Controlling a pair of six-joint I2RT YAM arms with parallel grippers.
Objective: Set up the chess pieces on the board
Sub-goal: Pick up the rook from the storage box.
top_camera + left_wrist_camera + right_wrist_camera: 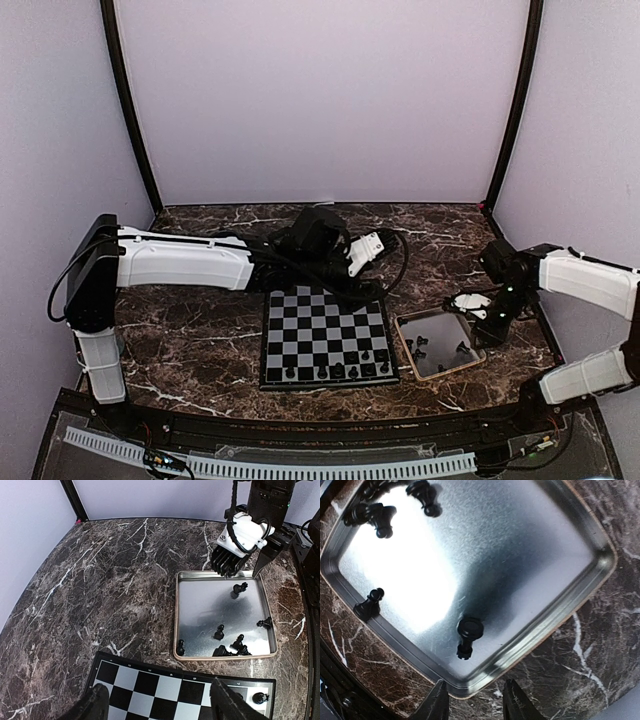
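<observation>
Board [328,335] lies flat mid bench [200,340], w/ tray [205,605] just beside its right edge. Pieces [338,371] stand along the board's near row, w/ a couple more one row up at the right. That's approx. seven in all, though they're too tiny in the top view to be sure. More pieces lie scattered in the tray, most nr its board-side rim. Left tool [160,705] hangs over the board's right part, fingers wide apart w/ only squares showing btwn them: released, holding nothing. Right tool [475,702] sits low at the tray's right rim, fingers set narrower but w/ a clear gap and nothing btwn them, so released too. One piece [466,637] sits in the tray just ahead of its fingertips, apart from them; upright or tipped, I can't tell.
</observation>
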